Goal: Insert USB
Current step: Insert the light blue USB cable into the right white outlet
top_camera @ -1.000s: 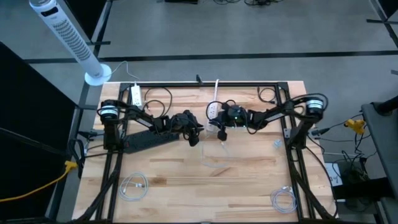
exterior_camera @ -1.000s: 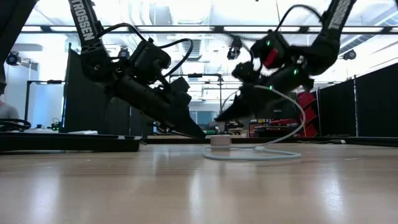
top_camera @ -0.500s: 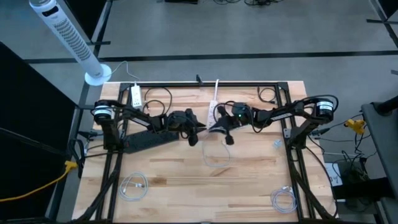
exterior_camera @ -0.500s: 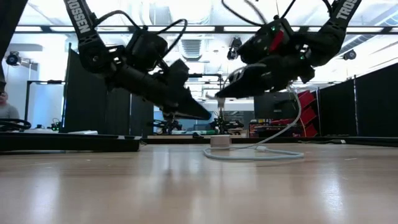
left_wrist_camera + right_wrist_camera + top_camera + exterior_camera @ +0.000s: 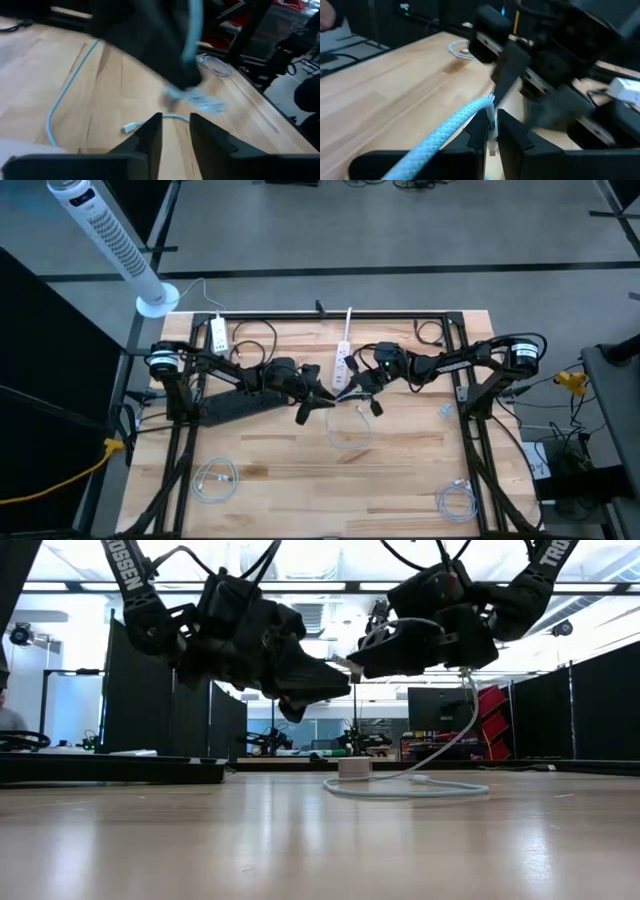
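A light-blue braided USB cable (image 5: 451, 125) runs up from a slack loop on the table (image 5: 350, 434) to my right gripper (image 5: 349, 389), which is shut on it above the table's middle. My left gripper (image 5: 317, 402) hovers close beside it, fingers a little apart, nothing between them (image 5: 175, 131). In the low view the two grippers (image 5: 338, 680) (image 5: 356, 662) face each other tip to tip, well above the wood. The near end of a white power strip shows on the table below them. The same cable's other plug (image 5: 130, 128) lies on the wood. My right gripper pinches the cable near its end (image 5: 490, 109) between its two fingers, which lie roughly level and point toward the table's left. From the fingertips the cable bends back past the gripper and hangs slack (image 5: 466, 715) down to its loop (image 5: 410, 786) on the table.
A white power strip (image 5: 342, 360) lies just beyond the grippers, another (image 5: 219, 333) at the far left corner. A black keyboard (image 5: 240, 404) lies under the left arm. Coiled white cables (image 5: 213, 479) (image 5: 456, 500) sit at both near corners. Bare wood lies along the near side.
Both grippers have risen from near the table. My left gripper still slants down. My right gripper has lifted the cable's end, so the cable now hangs from higher up while its loop stays on the table.
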Robot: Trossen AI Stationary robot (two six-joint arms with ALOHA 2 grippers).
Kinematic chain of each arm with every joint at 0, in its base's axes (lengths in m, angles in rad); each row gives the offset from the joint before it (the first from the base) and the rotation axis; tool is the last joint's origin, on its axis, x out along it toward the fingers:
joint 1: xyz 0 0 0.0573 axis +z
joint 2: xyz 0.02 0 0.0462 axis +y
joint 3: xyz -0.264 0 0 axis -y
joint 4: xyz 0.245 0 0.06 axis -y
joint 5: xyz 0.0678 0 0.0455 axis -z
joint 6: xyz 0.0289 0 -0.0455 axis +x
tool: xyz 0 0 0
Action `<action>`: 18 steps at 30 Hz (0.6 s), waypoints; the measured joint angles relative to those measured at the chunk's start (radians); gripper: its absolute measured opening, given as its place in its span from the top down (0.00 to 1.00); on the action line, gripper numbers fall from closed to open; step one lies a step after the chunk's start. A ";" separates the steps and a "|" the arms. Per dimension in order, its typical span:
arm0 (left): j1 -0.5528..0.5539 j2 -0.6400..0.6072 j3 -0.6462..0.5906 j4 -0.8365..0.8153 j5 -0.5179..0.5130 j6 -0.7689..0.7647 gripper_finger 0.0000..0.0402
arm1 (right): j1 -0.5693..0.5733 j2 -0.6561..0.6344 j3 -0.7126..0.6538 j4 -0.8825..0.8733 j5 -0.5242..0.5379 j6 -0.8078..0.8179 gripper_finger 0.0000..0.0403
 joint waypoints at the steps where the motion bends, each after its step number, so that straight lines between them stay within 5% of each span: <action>1: 0.000 0.000 0.000 0.001 -0.001 -0.003 0.72 | 0.004 0.000 0.001 -0.001 -0.004 -0.001 0.96; 11: -0.010 0.000 0.037 -0.014 0.096 0.004 0.45 | 0.033 0.000 0.009 -0.003 0.003 -0.050 0.96; 18: -0.031 0.003 0.100 -0.074 0.147 0.078 0.49 | 0.037 0.000 0.009 -0.003 -0.004 -0.051 0.96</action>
